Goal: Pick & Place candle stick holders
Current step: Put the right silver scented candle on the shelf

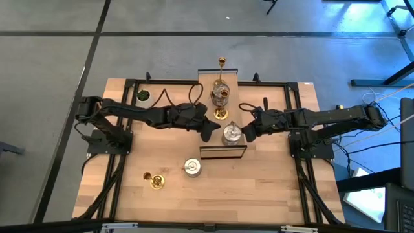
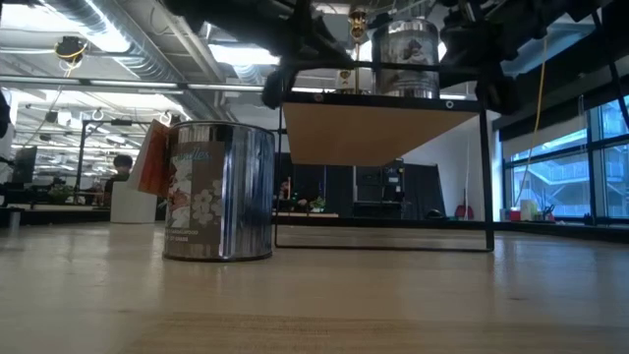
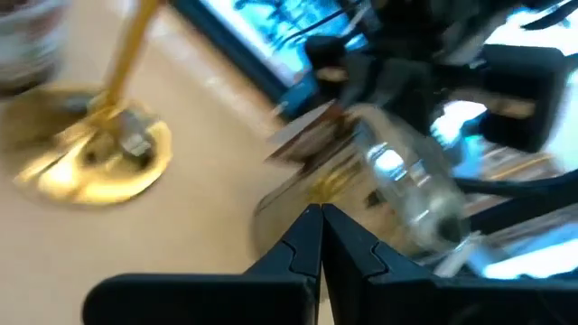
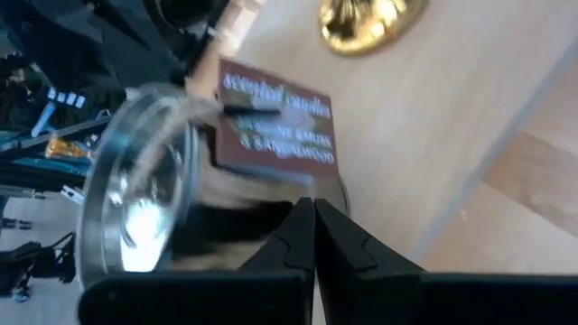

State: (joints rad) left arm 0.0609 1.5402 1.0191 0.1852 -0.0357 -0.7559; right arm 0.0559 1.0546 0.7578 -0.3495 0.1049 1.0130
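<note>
High view | shelf point(image 1: 223, 153) landmark | silver candle tin on it, both jaws together, empty, flanking it | likely nudging it square

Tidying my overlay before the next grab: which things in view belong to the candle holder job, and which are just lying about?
Job:
- far brass holder
- middle brass holder
- near-left brass holder
- metal candle tin
- centre silver candle tin
- near silver candle tin

Lying about:
- white cup
</note>
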